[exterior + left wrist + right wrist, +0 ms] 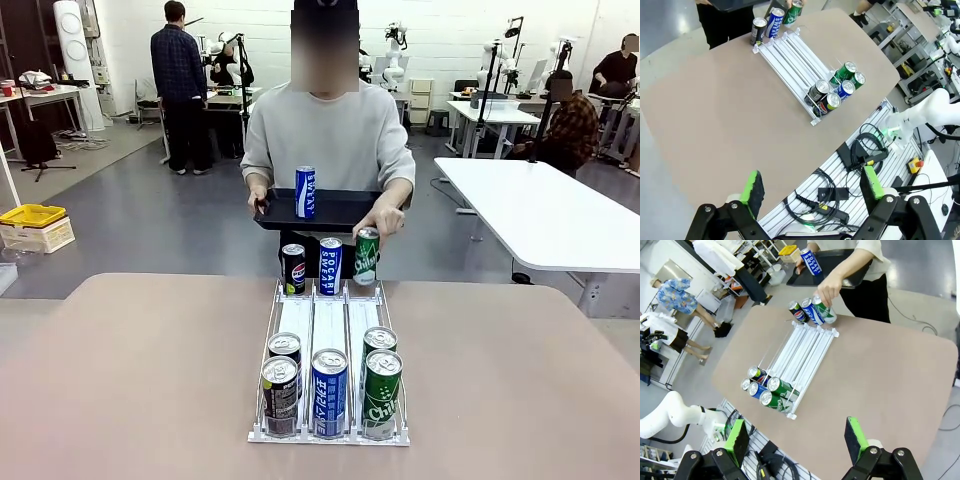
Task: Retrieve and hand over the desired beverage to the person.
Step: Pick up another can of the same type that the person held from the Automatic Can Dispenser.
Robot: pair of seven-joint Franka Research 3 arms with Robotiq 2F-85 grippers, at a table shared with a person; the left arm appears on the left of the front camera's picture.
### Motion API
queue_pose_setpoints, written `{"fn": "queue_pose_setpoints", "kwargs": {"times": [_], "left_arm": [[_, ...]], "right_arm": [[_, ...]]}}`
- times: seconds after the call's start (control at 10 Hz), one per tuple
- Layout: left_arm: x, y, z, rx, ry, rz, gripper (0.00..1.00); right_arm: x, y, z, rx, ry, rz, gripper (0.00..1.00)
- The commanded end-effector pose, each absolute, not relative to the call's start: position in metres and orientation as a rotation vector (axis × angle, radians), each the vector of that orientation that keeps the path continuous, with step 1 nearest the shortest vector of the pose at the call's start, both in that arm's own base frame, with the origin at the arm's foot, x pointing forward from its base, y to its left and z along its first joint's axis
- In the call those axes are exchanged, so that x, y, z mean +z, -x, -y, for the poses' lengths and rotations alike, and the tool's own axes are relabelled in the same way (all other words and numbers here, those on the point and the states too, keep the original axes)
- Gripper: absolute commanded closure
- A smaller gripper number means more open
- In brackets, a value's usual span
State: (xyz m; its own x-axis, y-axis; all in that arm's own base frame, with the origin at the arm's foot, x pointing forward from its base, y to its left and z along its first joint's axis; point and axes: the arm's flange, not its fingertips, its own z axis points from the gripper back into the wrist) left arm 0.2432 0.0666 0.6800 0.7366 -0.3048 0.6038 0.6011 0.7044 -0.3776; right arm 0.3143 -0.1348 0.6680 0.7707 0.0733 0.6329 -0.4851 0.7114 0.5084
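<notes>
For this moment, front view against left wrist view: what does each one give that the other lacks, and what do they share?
The front view adds the person in a grey top, holding a black tray with a blue can standing upright on it. The left wrist view adds the left gripper, green pads wide apart with nothing between them, and cables past the table's edge. Both share the table and the rack, with three cans at the person's end and five cans at the robot's end.

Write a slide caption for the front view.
Person holding a tray grips a green can at the far end of the can rack.
</notes>
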Motion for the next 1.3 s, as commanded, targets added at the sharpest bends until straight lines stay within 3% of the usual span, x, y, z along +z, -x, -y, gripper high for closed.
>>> {"fn": "queue_pose_setpoints", "kwargs": {"times": [0.0, 1.2], "left_arm": [[0.6814, -0.2442, -0.0672, -0.532, 0.595, 0.548, 0.0], [0.6814, -0.2442, -0.0672, -0.532, 0.595, 0.548, 0.0]], "right_arm": [[0.6681, -0.3164, 0.1339, 0.349, -0.751, 0.643, 0.0], [0.6681, -0.3164, 0.1339, 0.349, -0.751, 0.643, 0.0]]}}
